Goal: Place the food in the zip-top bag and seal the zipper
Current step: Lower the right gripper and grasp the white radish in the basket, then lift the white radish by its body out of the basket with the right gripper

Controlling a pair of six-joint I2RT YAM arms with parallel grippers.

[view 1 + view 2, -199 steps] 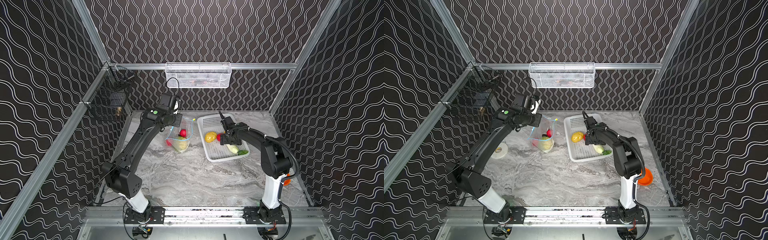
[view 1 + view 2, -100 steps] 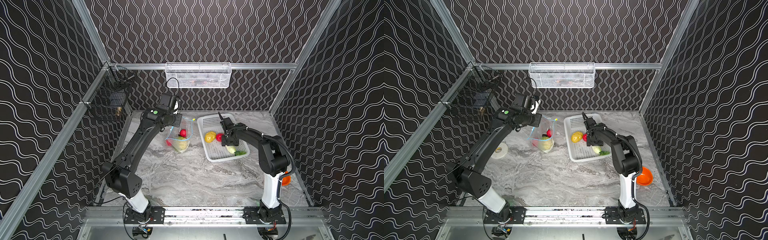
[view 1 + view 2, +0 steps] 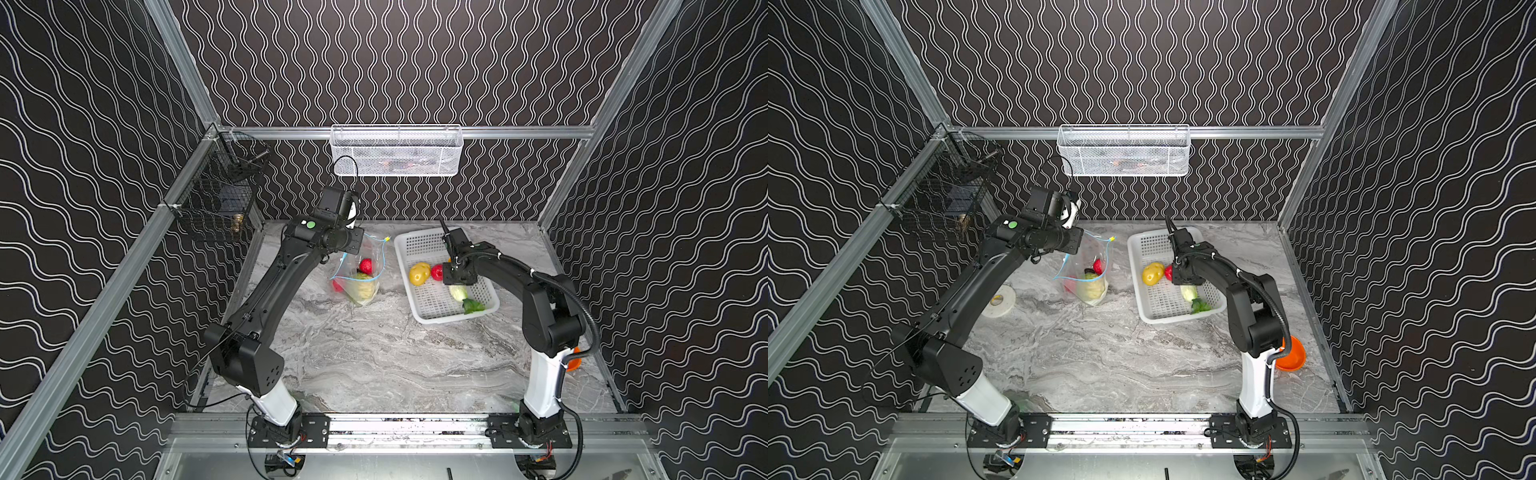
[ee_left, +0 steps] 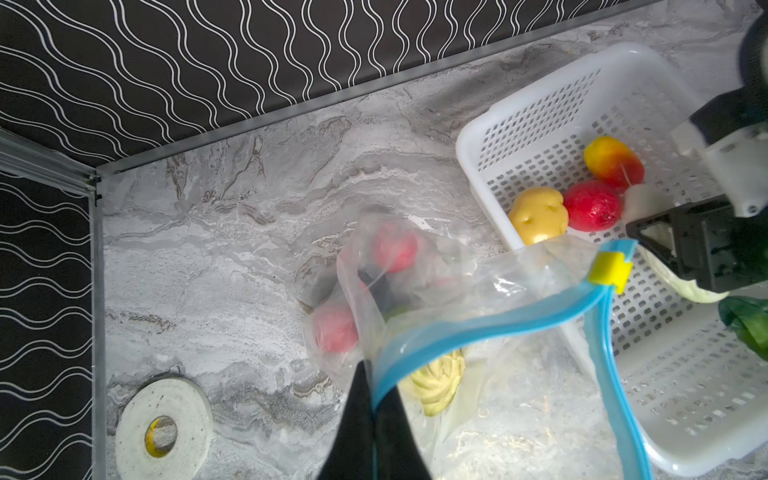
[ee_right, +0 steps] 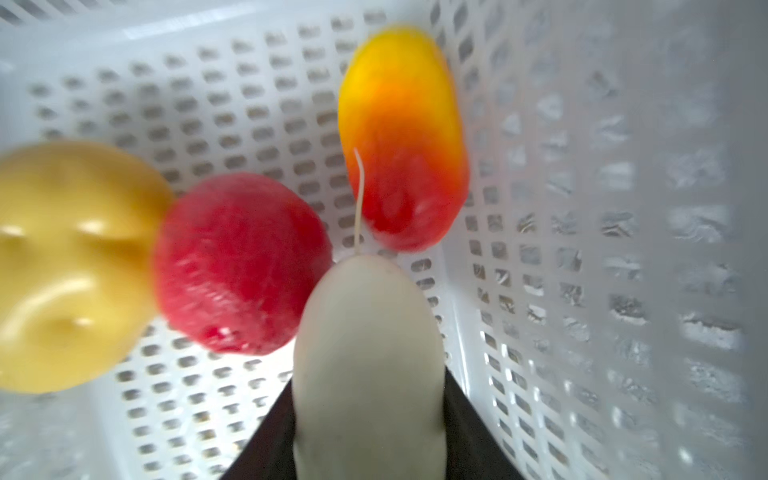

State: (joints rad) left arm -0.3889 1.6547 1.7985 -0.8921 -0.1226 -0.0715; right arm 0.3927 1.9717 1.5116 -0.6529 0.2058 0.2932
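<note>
the right gripper (image 5: 370,419) has narrowed its jaws over the past second and now presses both sides of the white radish (image 5: 361,324), which lies in the white basket (image 3: 419,245) with its green leaves toward the near end. from the left in a top view, a tape roll (image 3: 998,300) lies flat on the marble table (image 3: 1100,361). the left gripper (image 4: 371,386), its fingers together, pinches the blue zipper (image 4: 478,328) at the mouth of the zip-top bag (image 3: 372,253) and holds that edge up off the table. the mouth gapes open, with the yellow slider tab (image 4: 609,270) at its far end. inside the bag sit a pale green cabbage (image 3: 362,289), two red rounds (image 4: 395,249) and something dark that cannot be made out. just right of the bag, the basket holds a yellow potato (image 3: 419,273) touching a third red round (image 3: 436,272), and an orange-yellow pepper (image 5: 401,137) lies beyond the radish's tip. an orange bowl (image 3: 1291,355) shows behind the right arm's base.
</note>
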